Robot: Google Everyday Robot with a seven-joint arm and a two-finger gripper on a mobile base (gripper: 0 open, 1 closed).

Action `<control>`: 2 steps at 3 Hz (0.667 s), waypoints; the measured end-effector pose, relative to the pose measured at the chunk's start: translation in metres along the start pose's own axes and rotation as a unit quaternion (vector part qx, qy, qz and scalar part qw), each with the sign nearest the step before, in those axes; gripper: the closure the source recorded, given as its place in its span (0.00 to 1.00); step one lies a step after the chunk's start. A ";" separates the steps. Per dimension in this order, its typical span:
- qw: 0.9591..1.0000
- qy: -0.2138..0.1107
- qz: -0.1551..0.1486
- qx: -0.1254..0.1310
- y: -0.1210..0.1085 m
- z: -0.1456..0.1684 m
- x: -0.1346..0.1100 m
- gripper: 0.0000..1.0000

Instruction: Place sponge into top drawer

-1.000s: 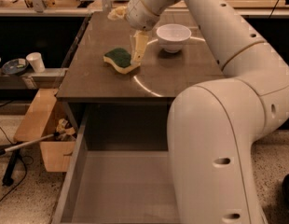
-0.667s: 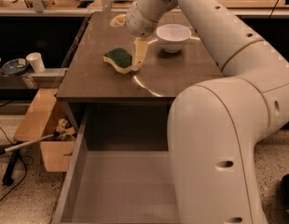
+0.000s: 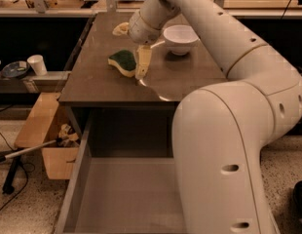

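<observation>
The sponge [image 3: 122, 61], green top on yellow foam, lies on the brown table top [image 3: 102, 84], left of the white bowl [image 3: 180, 37]. My gripper [image 3: 129, 51] hangs over the sponge from the right. It is open: one cream finger [image 3: 142, 62] stands down against the sponge's right edge, and the other [image 3: 120, 29] sticks out behind it. The top drawer [image 3: 126, 199] is pulled out below the table's front edge. Its grey bottom is bare where it shows. My arm hides its right part.
My large white arm [image 3: 224, 145] fills the right side. A wooden crate [image 3: 41, 130] with a rod stands on the floor to the left. A paper cup [image 3: 38, 65] and a dish [image 3: 14, 68] sit on a low shelf at far left.
My gripper has come down and slightly left, so the lower finger now stands beside the sponge. The sponge and the drawer have not moved.
</observation>
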State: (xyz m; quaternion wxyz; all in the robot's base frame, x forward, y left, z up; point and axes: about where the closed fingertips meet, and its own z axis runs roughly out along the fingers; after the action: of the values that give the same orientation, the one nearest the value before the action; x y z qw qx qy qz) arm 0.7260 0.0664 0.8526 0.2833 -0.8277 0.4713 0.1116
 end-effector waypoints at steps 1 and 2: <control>1.000 -0.001 -0.004 0.000 -0.004 0.003 -0.001 0.00; 1.000 0.005 -0.016 0.010 -0.023 0.006 0.002 0.00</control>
State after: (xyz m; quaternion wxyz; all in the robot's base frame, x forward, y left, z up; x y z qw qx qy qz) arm 0.7467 0.0779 0.8554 0.2910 -0.8327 0.4608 0.0978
